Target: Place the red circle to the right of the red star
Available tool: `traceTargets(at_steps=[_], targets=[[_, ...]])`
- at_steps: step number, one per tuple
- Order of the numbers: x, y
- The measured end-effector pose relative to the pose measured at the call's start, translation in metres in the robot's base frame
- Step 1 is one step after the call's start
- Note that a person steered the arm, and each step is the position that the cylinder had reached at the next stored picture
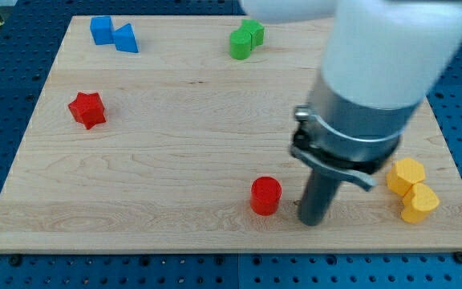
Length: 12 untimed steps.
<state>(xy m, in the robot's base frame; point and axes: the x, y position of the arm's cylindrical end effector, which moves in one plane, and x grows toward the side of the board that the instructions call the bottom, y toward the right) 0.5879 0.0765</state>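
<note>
The red circle (265,195) is a short red cylinder near the view's bottom, a little right of centre. The red star (87,109) sits far off at the view's left, higher up the board. My tip (311,220) rests on the board just to the right of the red circle, a small gap apart from it. The rod rises into the large grey and white arm body that fills the view's upper right.
Two blue blocks (112,33) sit together at the view's top left. Two green blocks (246,38) sit at the top centre. Two yellow blocks (411,189) lie at the right edge. The wooden board (175,160) lies on a blue perforated table.
</note>
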Motion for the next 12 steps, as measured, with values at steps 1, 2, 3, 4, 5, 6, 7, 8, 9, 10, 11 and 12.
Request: traceTargets(at_steps=[1, 2, 3, 4, 5, 6, 7, 8, 9, 10, 11, 12], targets=[[-0.014, -0.039], [-0.027, -0.076], [-0.041, -0.111], [-0.058, -0.143], [-0.075, -0.171], [-0.094, -0.198], [-0.112, -0.216], [-0.111, -0.234], [-0.102, -0.27], [-0.099, -0.25], [-0.076, -0.181], [-0.069, -0.146]])
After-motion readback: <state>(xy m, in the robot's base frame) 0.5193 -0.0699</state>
